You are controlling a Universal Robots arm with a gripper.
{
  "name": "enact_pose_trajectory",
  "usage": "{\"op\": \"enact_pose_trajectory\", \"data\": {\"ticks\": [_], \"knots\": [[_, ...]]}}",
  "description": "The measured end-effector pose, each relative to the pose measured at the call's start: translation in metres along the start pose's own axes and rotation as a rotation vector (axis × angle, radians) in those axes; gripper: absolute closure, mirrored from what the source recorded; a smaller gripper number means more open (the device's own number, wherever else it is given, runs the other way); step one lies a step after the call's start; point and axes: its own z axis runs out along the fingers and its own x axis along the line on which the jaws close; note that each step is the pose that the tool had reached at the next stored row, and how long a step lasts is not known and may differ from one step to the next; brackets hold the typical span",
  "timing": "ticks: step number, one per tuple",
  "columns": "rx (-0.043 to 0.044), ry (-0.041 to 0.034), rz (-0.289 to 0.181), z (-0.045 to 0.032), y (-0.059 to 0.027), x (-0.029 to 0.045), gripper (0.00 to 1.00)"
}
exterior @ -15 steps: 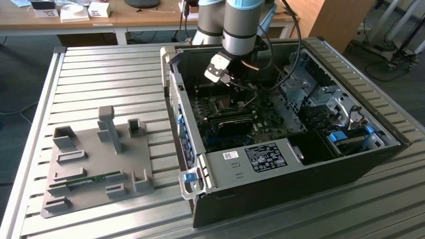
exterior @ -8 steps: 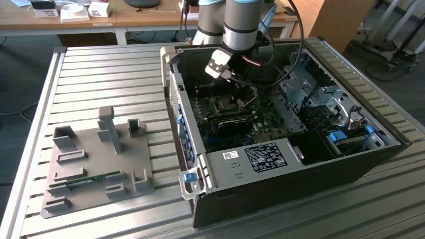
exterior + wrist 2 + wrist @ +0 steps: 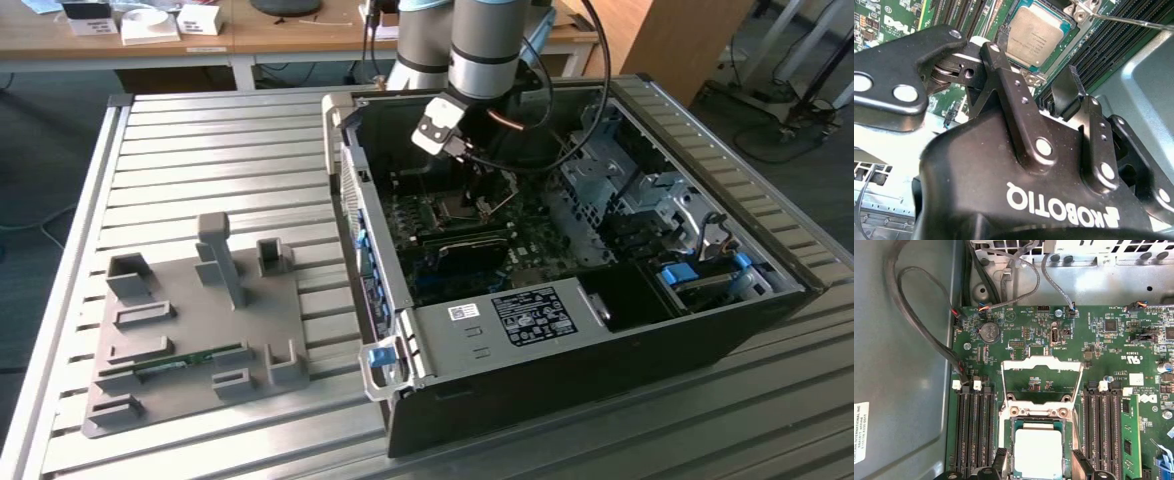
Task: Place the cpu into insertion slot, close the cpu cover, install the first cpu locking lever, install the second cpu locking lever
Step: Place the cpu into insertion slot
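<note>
The cpu point(image 3: 1038, 452), a small square chip with a silvery top, lies flat in the insertion slot point(image 3: 1037, 421) on the green motherboard; it is also seen in the second wrist view point(image 3: 1034, 34). The cpu cover point(image 3: 1043, 363) stands swung back on its hinge, and the board shows through its window. My gripper point(image 3: 1039, 471) hangs just above the slot, open, with one black finger point(image 3: 999, 460) on each side of the chip and nothing held. In the exterior view the gripper point(image 3: 461, 150) reaches down into the black case over the slot point(image 3: 450, 207). A thin wire lever point(image 3: 1134, 22) sticks out beside the slot.
Long black memory slots point(image 3: 974, 435) flank the slot on both sides. Cables point(image 3: 919, 315) loop along the case wall point(image 3: 344, 190). Drive bays point(image 3: 641, 200) fill the case on the exterior view's right. A grey fixture plate point(image 3: 187, 330) lies on the slatted table at the exterior view's left.
</note>
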Motion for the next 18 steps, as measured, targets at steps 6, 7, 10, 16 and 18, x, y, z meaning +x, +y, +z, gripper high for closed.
{"op": "enact_pose_trajectory", "data": {"ticks": [6, 7, 10, 16, 18], "knots": [[0.0001, -0.0001, 0.000, -0.0005, 0.0000, 0.0000, 0.40], [0.0000, -0.0001, 0.000, -0.0005, 0.0000, 0.0000, 0.40], [0.0000, -0.0001, 0.000, -0.0007, 0.0000, 0.0000, 0.53], [0.0001, -0.0001, 0.000, -0.0011, 0.0001, 0.0000, 0.76], [0.0000, -0.0001, 0.000, -0.0013, 0.0001, 0.0000, 0.88]]}}
